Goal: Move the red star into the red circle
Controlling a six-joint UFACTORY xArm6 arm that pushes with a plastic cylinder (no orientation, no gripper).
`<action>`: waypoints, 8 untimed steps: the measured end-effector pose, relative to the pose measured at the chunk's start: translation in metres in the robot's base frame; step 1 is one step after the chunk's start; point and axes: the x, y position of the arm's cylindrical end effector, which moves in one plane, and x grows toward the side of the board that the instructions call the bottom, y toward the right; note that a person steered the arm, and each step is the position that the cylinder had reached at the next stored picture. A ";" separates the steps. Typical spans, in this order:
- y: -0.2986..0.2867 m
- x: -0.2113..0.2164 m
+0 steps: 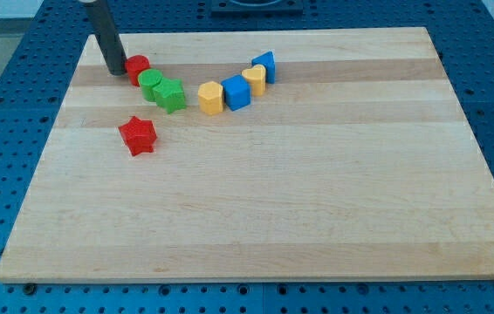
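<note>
Nearest the view's bottom, the red star [137, 135] sits apart from the red circle [137, 65], where my tip [117, 71], a clawless rod grasping nothing, rests touching, likely needing to circle below the star and push upward.

Bright, even light overhead; the wooden board [256, 192] shows soft sheen, short faint shadows hug the blocks, focus crisp, perhaps slightly softer at the far edge.
</note>
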 end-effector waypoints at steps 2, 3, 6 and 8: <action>-0.020 0.033; -0.034 0.100; 0.025 0.230; 0.087 0.160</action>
